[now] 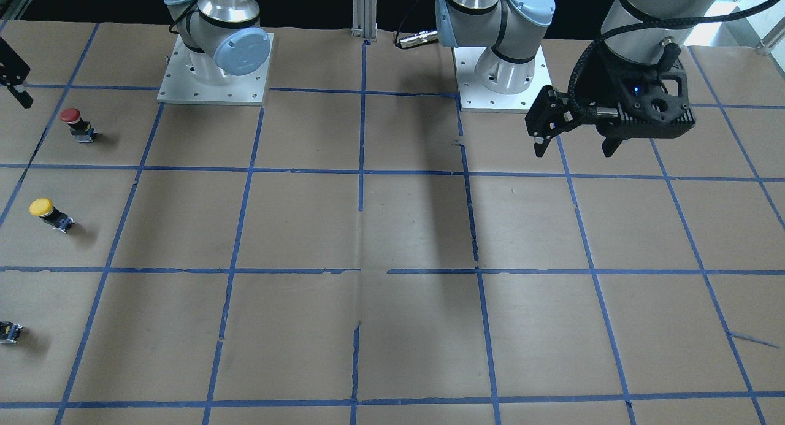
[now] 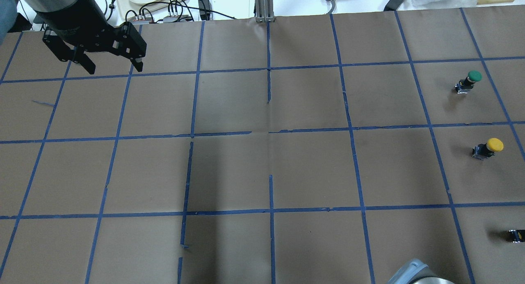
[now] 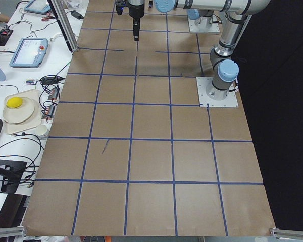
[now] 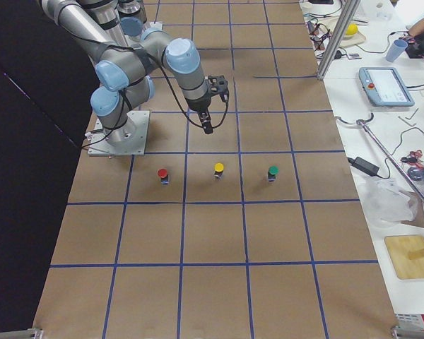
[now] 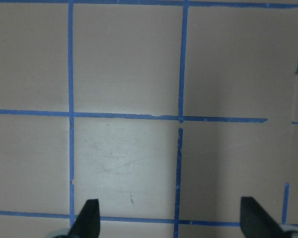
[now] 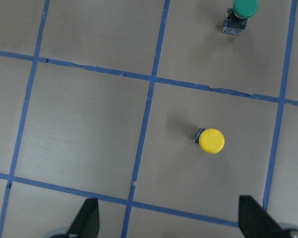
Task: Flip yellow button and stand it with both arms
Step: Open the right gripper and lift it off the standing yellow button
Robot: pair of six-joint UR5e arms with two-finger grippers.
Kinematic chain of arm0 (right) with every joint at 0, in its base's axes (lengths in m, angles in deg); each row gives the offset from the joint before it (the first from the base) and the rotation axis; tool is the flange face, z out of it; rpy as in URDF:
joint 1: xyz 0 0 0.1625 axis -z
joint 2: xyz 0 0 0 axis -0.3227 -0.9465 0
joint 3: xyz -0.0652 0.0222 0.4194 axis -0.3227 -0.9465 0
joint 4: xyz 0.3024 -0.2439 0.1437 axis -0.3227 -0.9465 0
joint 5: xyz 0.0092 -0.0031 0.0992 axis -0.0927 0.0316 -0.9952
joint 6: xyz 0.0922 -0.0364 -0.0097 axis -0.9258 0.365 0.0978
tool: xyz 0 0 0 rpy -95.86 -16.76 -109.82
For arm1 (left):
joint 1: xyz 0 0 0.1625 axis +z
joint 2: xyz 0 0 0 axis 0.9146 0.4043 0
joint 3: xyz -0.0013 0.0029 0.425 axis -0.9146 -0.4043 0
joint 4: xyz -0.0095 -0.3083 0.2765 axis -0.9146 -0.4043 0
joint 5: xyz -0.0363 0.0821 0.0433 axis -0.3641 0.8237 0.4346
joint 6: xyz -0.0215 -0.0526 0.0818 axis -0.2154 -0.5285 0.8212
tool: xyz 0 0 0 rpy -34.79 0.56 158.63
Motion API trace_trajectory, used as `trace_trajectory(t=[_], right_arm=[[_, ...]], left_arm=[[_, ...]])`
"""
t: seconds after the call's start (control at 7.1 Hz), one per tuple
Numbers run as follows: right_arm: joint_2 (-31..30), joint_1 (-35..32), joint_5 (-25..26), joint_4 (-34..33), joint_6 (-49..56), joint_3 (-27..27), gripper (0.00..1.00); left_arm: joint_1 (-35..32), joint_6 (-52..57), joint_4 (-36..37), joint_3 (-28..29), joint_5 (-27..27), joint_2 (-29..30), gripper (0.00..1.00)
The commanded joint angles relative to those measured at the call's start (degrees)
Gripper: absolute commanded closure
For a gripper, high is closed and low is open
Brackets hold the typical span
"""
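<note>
Now, round yellow-capped push-button: upright.
Right black gripper: raised near it, jaws wide.
Left black gripper: far from it, wide.

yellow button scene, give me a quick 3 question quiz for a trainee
1. In the exterior right view, what flanks the yellow button?
A) a red button and a green button
B) two blue buttons
C) nothing
2. True or false: the yellow button is clamped between a gripper's fingers.
3. Fill in: the left gripper and the right gripper both have their fingers ___.

Key: 1 A; 2 false, it sits free on the table; 3 open.
</note>
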Motion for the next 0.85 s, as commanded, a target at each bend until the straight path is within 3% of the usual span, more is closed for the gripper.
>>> trace_trajectory(t=[0.0,0.28,0.7], right_arm=[[-2.66,-5.59,1.01,3.30,-15.01,-0.67,0.00],[-2.48,-13.06,2.41,3.04,-27.95,-1.20,0.00],[0.40,-20.10,2.94,3.30,-36.77,-4.96,0.00]], left_arm=[[0.10,0.45,0.01,0.22,0.00,-0.10,0.00],[0.45,0.46,0.36,-0.04,-0.09,-0.10,0.00],[0.45,-0.24,0.27,0.13,0.17,-0.45,0.00]])
